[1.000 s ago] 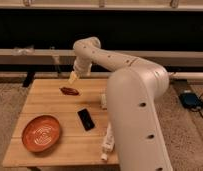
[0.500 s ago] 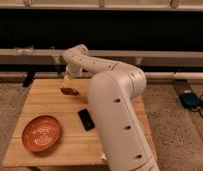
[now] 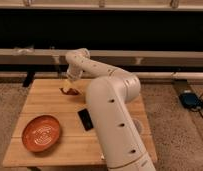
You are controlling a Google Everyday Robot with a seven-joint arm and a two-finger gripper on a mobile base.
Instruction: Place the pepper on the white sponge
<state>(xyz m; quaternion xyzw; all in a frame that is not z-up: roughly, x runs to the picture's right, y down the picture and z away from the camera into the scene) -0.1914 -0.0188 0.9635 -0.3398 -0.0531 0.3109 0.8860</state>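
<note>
**A:** Camera view, the only 1. Where is the gripper?

**B:** The gripper [image 3: 70, 85] is low over the far left part of the wooden table [image 3: 55, 107]. It sits at the end of the white arm [image 3: 110, 100], which rises from the near right and bends across the tabletop toward the back edge.

**A:** Spread, pressed together, or pinching something?

**B:** I cannot tell. Its tip blends into a pale patch above the table surface.

**A:** And the pepper?

**B:** The pepper [image 3: 63, 91] is a small dark red shape on the table, near the gripper's tip, on its left side as seen here. I cannot tell if they are touching, or if it is gripped or just lying there.

**A:** The white sponge?

**B:** I cannot pick it out. The arm covers much of the table's middle and right.

**A:** What else is on the table?

**B:** There are several things, among them these 2. A round orange plate [image 3: 41, 134] sits near the front left corner, well apart from the pepper. A black phone [image 3: 85, 120] lies flat between the plate and the arm, just beside the arm's lower section.
</note>
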